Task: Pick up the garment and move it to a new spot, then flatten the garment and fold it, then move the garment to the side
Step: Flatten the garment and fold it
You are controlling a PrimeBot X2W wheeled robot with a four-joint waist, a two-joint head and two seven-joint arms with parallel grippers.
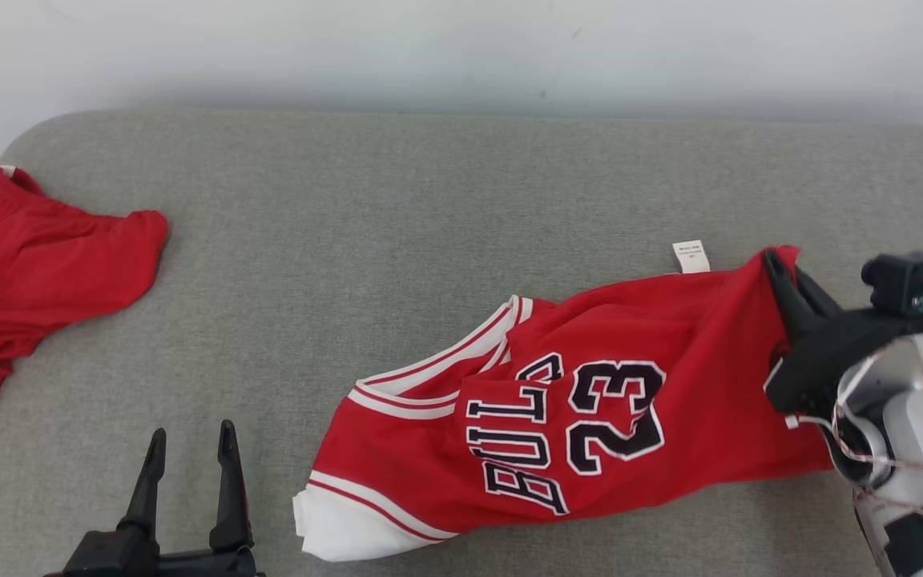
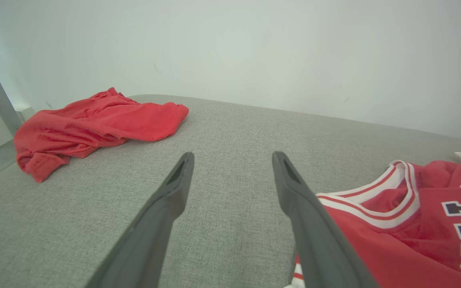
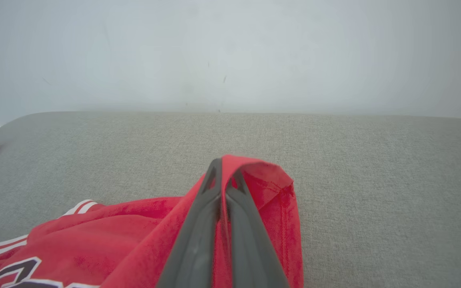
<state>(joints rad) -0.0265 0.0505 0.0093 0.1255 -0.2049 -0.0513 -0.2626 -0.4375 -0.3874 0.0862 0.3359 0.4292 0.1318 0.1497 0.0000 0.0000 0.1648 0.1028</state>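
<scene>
Right gripper (image 3: 223, 172) clamped on jersey (image 1: 670, 344) hem corner, right side of pad (image 1: 429, 240). Jersey long axis runs leftward from my grip. Left gripper (image 1: 193, 433), spread and empty, sits nearer the collar end.

Light: bright, even, diffuse. Shadow: soft grey band at the wall (image 1: 461, 88) foot, beyond the right pincer (image 3: 222, 167); thin dark line under the jersey (image 1: 630, 320) left of it. Focus: finger bases near the lens soft; wall beyond the pincer hazy, pale.
</scene>
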